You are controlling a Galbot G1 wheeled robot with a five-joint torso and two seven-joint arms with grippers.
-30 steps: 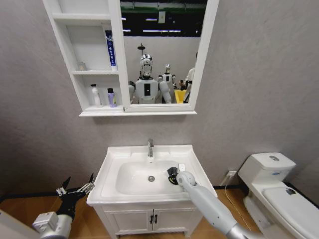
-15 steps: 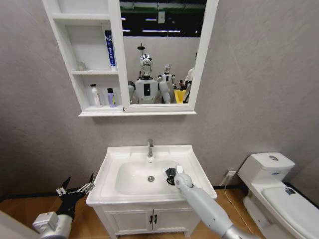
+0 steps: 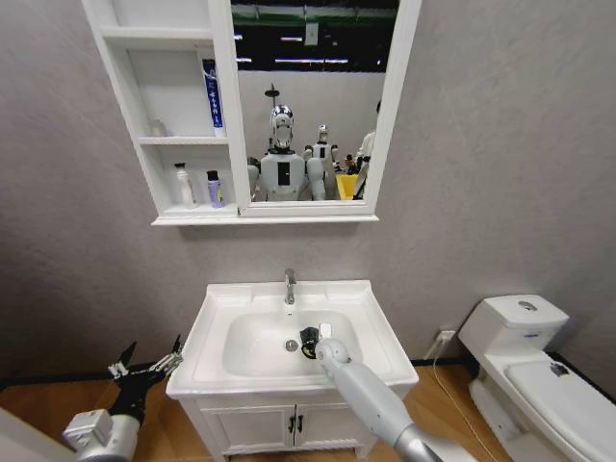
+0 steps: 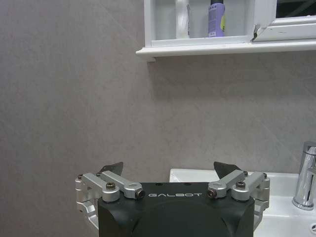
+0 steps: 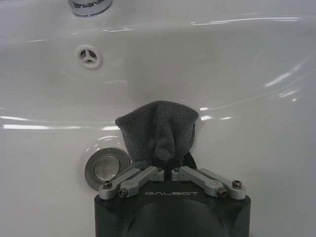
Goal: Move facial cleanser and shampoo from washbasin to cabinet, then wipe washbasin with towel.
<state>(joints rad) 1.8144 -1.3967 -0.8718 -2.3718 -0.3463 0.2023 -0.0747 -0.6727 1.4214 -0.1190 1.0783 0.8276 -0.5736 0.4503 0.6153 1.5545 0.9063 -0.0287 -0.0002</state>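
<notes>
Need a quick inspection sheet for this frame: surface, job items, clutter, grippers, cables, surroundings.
Surface: washbasin white, rim bare; tap at back, drain in the bowl.
Job's things: towel in the bowl beside the drain; two bottles on the cabinet bottom shelf.
Clutter: nothing seen.
Grippers: right gripper shut on the towel, in the bowl; left gripper open, held above washbasin height, off its left side.
Cables: one running down from a wall socket.
Surroundings: grey wall, mirror, toilet.
</notes>
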